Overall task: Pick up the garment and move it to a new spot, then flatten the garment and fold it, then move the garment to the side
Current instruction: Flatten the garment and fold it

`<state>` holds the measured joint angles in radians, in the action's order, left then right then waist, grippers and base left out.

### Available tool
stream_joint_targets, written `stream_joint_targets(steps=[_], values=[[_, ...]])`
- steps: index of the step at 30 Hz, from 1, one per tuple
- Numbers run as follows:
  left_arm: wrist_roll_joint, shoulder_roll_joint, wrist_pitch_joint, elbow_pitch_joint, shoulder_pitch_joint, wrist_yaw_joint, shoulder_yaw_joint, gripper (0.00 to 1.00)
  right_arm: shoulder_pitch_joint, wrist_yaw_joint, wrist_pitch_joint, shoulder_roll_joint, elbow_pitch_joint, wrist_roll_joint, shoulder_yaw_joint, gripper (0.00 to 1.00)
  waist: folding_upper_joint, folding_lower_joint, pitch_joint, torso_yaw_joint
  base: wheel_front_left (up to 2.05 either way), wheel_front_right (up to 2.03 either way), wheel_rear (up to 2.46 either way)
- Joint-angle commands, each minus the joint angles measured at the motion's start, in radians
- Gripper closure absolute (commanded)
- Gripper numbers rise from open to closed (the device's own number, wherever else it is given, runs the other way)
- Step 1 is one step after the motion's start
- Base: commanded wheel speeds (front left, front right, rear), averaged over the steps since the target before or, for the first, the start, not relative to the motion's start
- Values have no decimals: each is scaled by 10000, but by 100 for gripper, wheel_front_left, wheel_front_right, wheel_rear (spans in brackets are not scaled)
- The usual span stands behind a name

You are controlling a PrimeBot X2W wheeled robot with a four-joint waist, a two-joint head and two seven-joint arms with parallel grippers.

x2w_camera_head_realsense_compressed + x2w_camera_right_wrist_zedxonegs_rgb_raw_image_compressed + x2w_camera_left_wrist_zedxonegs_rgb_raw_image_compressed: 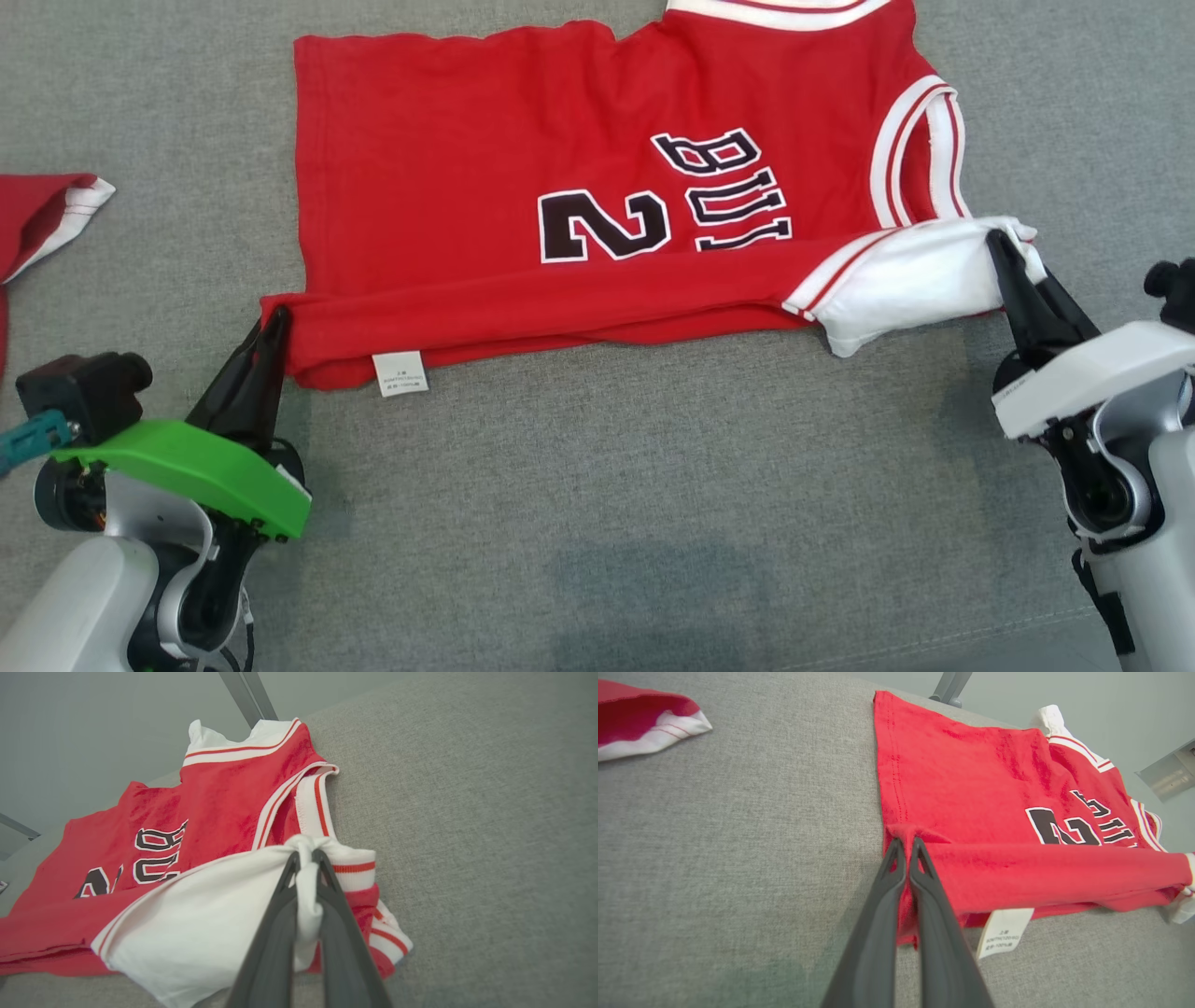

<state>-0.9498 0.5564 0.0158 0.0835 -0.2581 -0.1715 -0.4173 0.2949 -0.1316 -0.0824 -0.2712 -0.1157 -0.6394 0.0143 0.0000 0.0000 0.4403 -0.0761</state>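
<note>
Down at the lower left of the head view the left end effector (pixel 274 322) has its fingers pressed together on the hem corner of the red jersey (pixel 485 168), just beside the white care label (pixel 400 373). At the right edge the right end effector (pixel 1001 241) pinches a bunch of the white inside-out armhole cloth. The jersey lies spread across the upper middle of the frame on the grey surface (pixel 653 485), its near long edge rolled up and strung between the two pinches, number and lettering face up.

To my eye this is the lengthwise fold. It would go best with both ends lifted together, the edge held taut and level, carried up the frame until it meets the far edge, then lowered before letting go so nothing slumps back. The white flap at the right looks likely to bunch; a little outward pull should smooth it. From the left wrist view I cannot tell whether that pinch takes both layers of the hem.

A second red piece (pixel 47 215) sits well apart at the left edge
</note>
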Motion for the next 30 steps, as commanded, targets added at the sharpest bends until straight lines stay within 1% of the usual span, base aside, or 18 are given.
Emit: stream_joint_targets(steps=[1,6,8,9,10,11,12,13,18,20,23,27,30], values=[[39,68,122,-118,-314,41,-27,100,358,16,-60,-68,-150,111,59,100,0,0,283,-14,0,0,0],[54,-13,452,-512,-943,131,-147,100,1263,16,-442,-158,-894,249,414,100,0,0,461,8,0,0,0],[75,-41,523,-699,-1126,171,-195,100,1502,14,-420,-179,-1128,340,495,100,0,0,488,39,0,0,0],[94,-67,560,-804,-1210,163,-222,100,1598,16,-364,-193,-1251,399,517,97,0,0,490,55,0,0,0],[82,-110,605,-905,-1263,154,-258,100,1658,16,-310,-184,-1362,435,551,56,0,0,481,65,0,0,0],[7,-187,640,-996,-1302,178,-287,60,1711,16,-259,-181,-1473,489,584,0,0,0,467,68,0,0,0],[-36,-236,626,-1049,-1325,195,-285,17,1760,16,-155,-186,-1533,514,603,0,0,0,451,68,0,0,0],[-103,-284,566,-1097,-1328,206,-253,0,1794,16,-76,-191,-1587,535,650,0,0,0,431,69,0,0,0],[-73,-371,35,-1156,-1007,66,-13,0,1497,14,672,-417,-1560,512,658,0,0,0,211,57,0,0,0],[-147,-335,-200,-1002,-711,10,140,0,1180,14,933,-517,-1407,407,604,0,0,0,82,29,0,0,0],[-300,-275,-598,-566,-28,-185,473,0,548,14,1244,-761,-1048,353,467,0,0,0,-91,-42,0,0,0],[-438,-165,-763,-93,927,-392,557,0,-368,14,1357,-895,-635,417,175,0,0,0,-141,-99,0,0,0],[-586,-156,-640,133,1365,-405,475,0,-712,14,1254,-911,-449,425,-54,0,0,0,-55,-138,0,0,0]])
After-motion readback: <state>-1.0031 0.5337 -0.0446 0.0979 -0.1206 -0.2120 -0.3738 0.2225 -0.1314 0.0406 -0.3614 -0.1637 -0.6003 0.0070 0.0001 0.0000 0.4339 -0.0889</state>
